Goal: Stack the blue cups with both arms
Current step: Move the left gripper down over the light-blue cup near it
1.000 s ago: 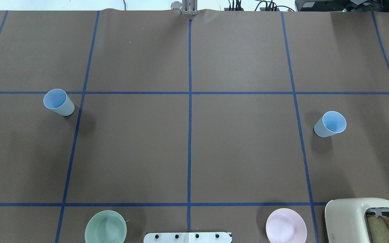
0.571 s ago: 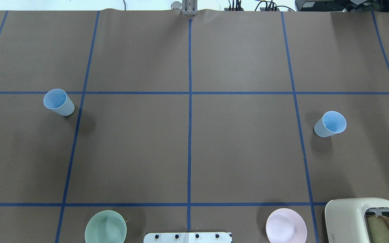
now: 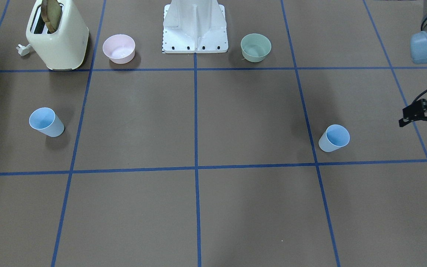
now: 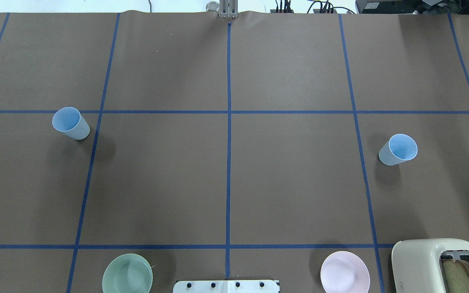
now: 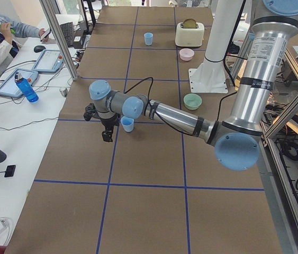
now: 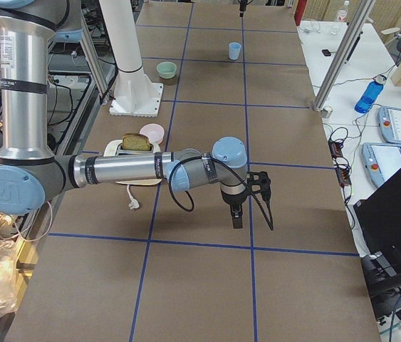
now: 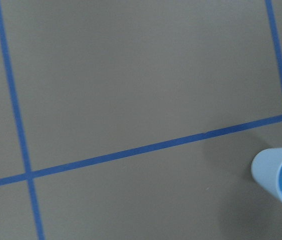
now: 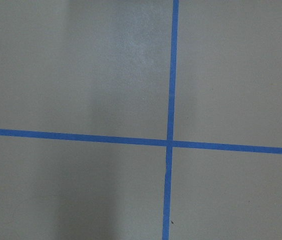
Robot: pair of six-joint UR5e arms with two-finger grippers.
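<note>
Two light blue cups stand upright and far apart. The left cup (image 4: 71, 123) also shows in the front view (image 3: 334, 138), the left side view (image 5: 127, 124) and at the left wrist view's lower right edge (image 7: 280, 176). The right cup (image 4: 398, 149) shows in the front view (image 3: 46, 122). My left gripper (image 3: 419, 126) hangs open and empty beside the left cup, on its outer side, apart from it. My right gripper (image 6: 236, 214) shows only in the right side view; it is open.
A cream toaster (image 4: 442, 264) with bread stands at the near right corner. A pink bowl (image 4: 345, 272) and a pale green bowl (image 4: 127, 273) flank the white base mount (image 4: 226, 286). Blue tape lines grid the brown table.
A black part of my left gripper has come into the overhead view at its left edge. The cups have not moved.
</note>
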